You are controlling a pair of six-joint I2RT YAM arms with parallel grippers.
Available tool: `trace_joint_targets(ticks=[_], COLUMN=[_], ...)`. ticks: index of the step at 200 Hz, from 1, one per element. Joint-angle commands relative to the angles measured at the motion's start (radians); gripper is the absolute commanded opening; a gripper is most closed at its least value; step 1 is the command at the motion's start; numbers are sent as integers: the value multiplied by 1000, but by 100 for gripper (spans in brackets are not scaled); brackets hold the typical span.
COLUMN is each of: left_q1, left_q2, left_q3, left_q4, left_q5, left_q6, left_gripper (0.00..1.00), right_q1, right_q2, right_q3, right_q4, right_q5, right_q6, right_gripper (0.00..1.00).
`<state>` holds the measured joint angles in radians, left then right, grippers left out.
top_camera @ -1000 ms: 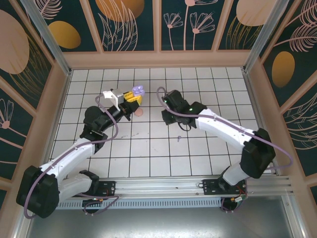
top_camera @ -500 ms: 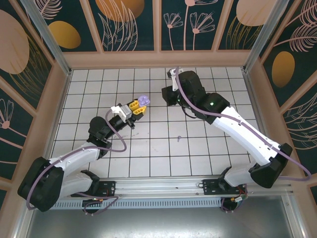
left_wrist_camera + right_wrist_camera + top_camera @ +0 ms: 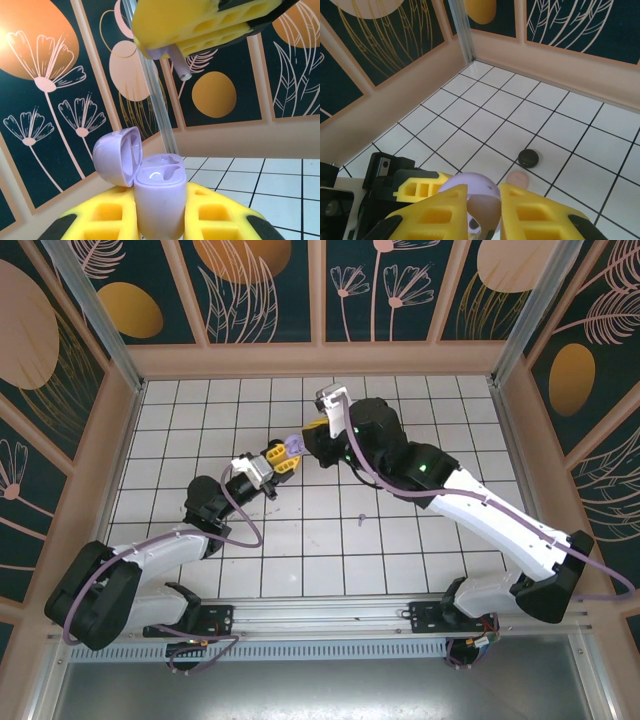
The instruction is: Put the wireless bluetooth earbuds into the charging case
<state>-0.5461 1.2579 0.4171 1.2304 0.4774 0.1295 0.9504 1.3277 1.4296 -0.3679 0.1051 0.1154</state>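
**Left gripper.** The left gripper point(image 3: 160, 222) is closed on the lavender charging case point(image 3: 159, 192). In the left wrist view, the case body is clamped upright between the two yellow fingers point(image 3: 102, 220) at the bottom centre of the frame. The lid point(image 3: 117, 156) is swung open to the left, and the moulded wells in the top of the case are exposed.

**Right gripper.** The right gripper point(image 3: 484, 200) is closed on a lavender earbud point(image 3: 179, 62). In the left wrist view, the earbud is seen at the top centre of the frame, pinched under the right gripper's yellow pads. Its stem is pointed downward. The earbud is held above the open case and apart from it.

**Overhead view.** The two grippers are positioned tip to tip just above the centre of the frame, over the tiled floor point(image 3: 300, 560). The left arm is extended from the lower left and the right arm from the lower right. The lavender case is located between the two sets of yellow fingers.

**Other items.** In the right wrist view, a small black rounded item point(image 3: 528, 158) and a pale pink rounded item point(image 3: 520, 177) are seen on the tiles right of centre, just beside each other. Whether these are cases or buds cannot be told. In the overhead view, a tiny lavender piece point(image 3: 360, 519) lies on a tile below and to the right of the grippers. It is too small to identify.
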Motion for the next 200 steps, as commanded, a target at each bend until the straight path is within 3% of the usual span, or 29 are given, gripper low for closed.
trace_joint_targets(ticks=[1,200], left_q1=[-6,-7], left_q2=[-1,-27], left_q3=[29,72], left_q4=[65,-17], left_q5=[25,46], left_q6=[-12,-50], left_gripper=[0,0], right_q1=[13,51], right_q2=[-21,46], right_q3=[-25,-58], right_q4=[81,84], right_q5=[12,55], right_q6=[-26,-17], right_gripper=[19,18])
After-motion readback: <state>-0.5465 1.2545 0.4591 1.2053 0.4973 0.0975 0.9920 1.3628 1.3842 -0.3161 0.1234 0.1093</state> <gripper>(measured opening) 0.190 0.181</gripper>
